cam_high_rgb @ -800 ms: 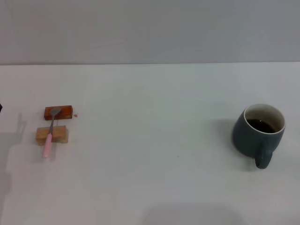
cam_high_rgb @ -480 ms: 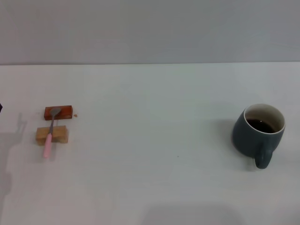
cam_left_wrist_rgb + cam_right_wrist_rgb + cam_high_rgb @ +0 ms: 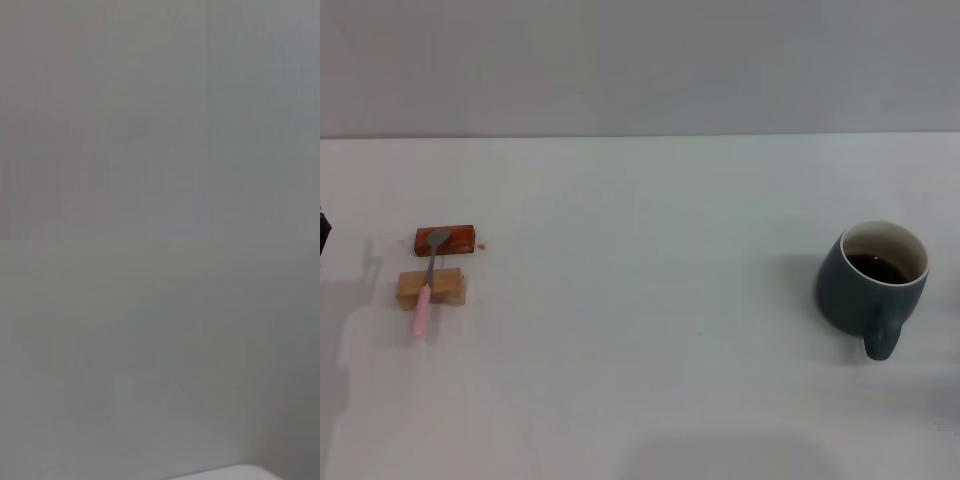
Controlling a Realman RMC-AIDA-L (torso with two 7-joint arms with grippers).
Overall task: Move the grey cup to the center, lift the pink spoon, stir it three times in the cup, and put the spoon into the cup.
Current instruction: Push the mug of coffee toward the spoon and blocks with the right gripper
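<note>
Dark metal at the head view's left edge is all that shows of the left arm (image 3: 323, 232), just beyond the spoon; whether its fingers are spread cannot be told, and the right arm is out of sight. On the white bench (image 3: 640, 300), the pink spoon (image 3: 428, 285) lies across a reddish-brown block (image 3: 445, 240) and a light wooden block (image 3: 431, 289). Well apart, far right, stands the grey cup (image 3: 873, 280) with dark liquid, handle toward the robot.

Table (image 3: 640, 300): wide bare span between left cluster and grey cup (image 3: 872, 278) at far right. Pink spoon (image 3: 426, 290) lies across light wooden block (image 3: 431, 288), bowl on reddish-brown block (image 3: 445, 240). Cup handle points toward near edge. Bare table lies around all sides of the cup.
</note>
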